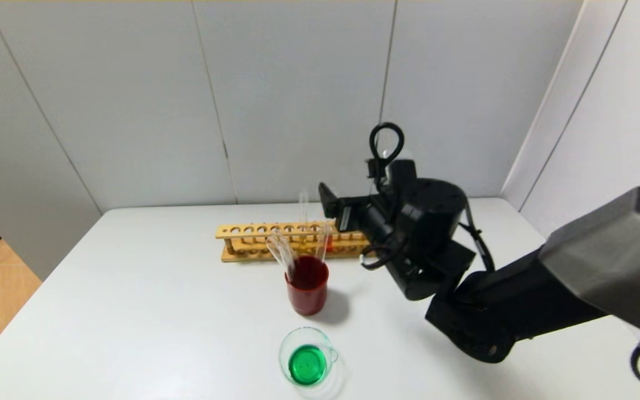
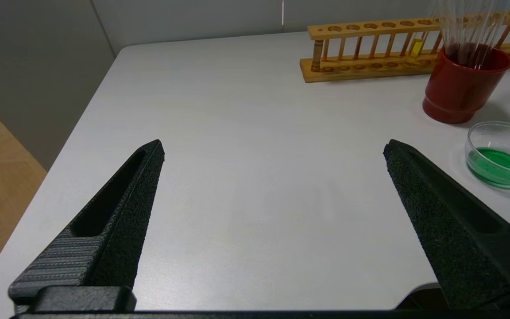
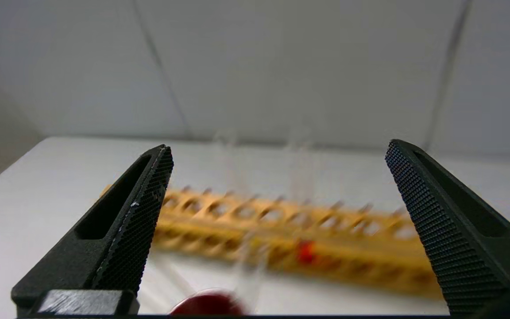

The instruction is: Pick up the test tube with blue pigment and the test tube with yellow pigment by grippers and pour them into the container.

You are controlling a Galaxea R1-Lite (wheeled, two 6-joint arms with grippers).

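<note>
The test tube with yellow pigment (image 1: 303, 218) stands upright in the wooden rack (image 1: 253, 242); its yellow liquid (image 2: 415, 48) shows in the left wrist view. No tube shows blue liquid, so the test tube with blue pigment cannot be made out. Several clear tubes (image 1: 281, 254) lean in the dark red cup (image 1: 307, 289). The container (image 1: 304, 360), a low glass beaker, holds green liquid at the front. My right gripper (image 1: 331, 208) hovers open and empty above the rack's right part, behind the cup. My left gripper (image 2: 274, 146) is open over bare table.
A tube with red-orange liquid (image 3: 304, 251) stands in the rack (image 3: 281, 221) to the right of the yellow one. The red cup (image 2: 461, 86) stands just in front of the rack (image 2: 370, 66), with the beaker (image 2: 500, 157) nearer me. Grey wall panels close the back and right.
</note>
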